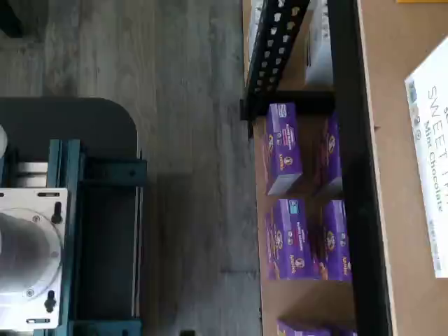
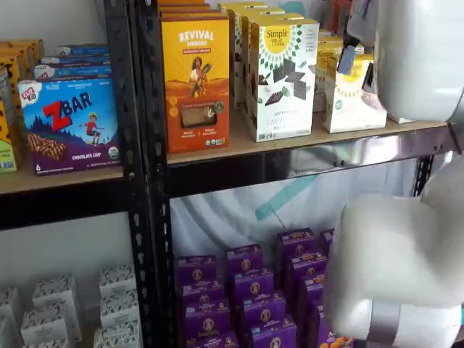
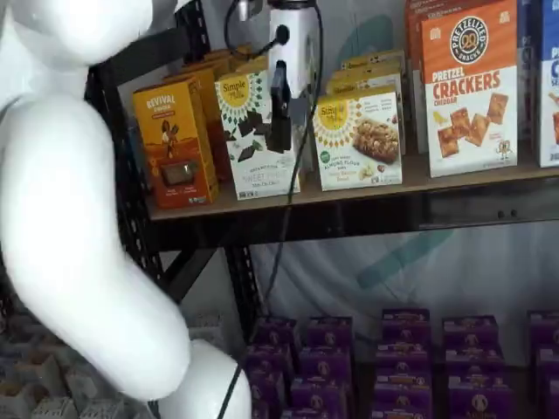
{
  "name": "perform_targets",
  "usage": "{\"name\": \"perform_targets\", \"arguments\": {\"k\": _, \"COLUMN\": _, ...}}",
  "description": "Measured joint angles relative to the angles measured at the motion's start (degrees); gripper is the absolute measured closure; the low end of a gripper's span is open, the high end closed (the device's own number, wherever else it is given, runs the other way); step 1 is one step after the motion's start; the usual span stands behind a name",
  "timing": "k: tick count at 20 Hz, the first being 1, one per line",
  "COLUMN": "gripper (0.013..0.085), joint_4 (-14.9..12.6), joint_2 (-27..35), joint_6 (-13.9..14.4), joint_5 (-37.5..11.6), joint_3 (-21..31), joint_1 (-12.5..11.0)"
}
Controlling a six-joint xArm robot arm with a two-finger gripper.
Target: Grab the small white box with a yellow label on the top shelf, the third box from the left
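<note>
The small white box [image 3: 358, 140], w/ yellow round logo and sunburst, is seen standing upright on the top shelf [image 3: 367, 209], somewhat shorter than the boxes on either side. In a shelf view it is partly hidden behind the white arm [image 2: 420, 58], most of its front, w/ the yellow top, being shown [image 2: 351, 101]. To its left a taller white box w/ dark chocolate squares [image 3: 253, 135] is placed just beside it; further left an orange-yellow Revival box [image 3: 172, 144] is found. To its right a Pretzel Crackers box [image 3: 470, 87] is stood, w/ a small gap between. More boxes of the same kinds are lined up behind, toward the far side of the shelf.

The gripper [image 3: 281, 118] is hung in front of the shelf, between the taller white box and the small white box, nearer the camera than both; no box is touched. Two black fingers are made out, below the white body, w/ a cable beside them and a gap between; the jaws are taken as spread wide, nothing held.

Below, purple boxes [image 3: 402, 358] are stacked in rows on the lower level. At far left a ZBar box [image 2: 69, 123] is seen on a neighbouring shelf.
</note>
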Motion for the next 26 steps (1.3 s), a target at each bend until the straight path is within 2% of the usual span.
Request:
{"name": "perform_targets", "arguments": {"k": 3, "gripper": 0.0130, "joint_4": -2.0, "joint_2": 1.3, "joint_6": 0.3, "joint_5": 2.9, "joint_3": -1.9, "joint_1": 0.9}}
{"name": "perform_targets", "arguments": {"k": 11, "gripper": 0.0130, "joint_4": -2.4, "joint_2": 1.0, "joint_6": 0.0, "joint_5": 4.4, "joint_3": -2.4, "joint_1": 0.4}}
{"name": "perform_targets", "arguments": {"k": 14, "gripper": 0.0130, "joint_4": -2.5, "joint_2": 0.2, "joint_6": -0.3, "joint_5": 3.4, "joint_3": -1.6, "joint_1": 0.2}}
{"name": "perform_targets", "arguments": {"k": 20, "gripper": 0.0130, "joint_4": -1.0, "joint_2": -0.7, "joint_6": -0.6, "joint_5": 2.4, "joint_3": -0.9, "joint_1": -0.7}}
{"name": "perform_targets", "arguments": {"k": 26, "gripper": 0.0130, "joint_4": 1.6, "joint_2": -1.3, "joint_6": -0.6, "joint_5": 1.0, "joint_3": -0.5, "joint_1": -1.7}}
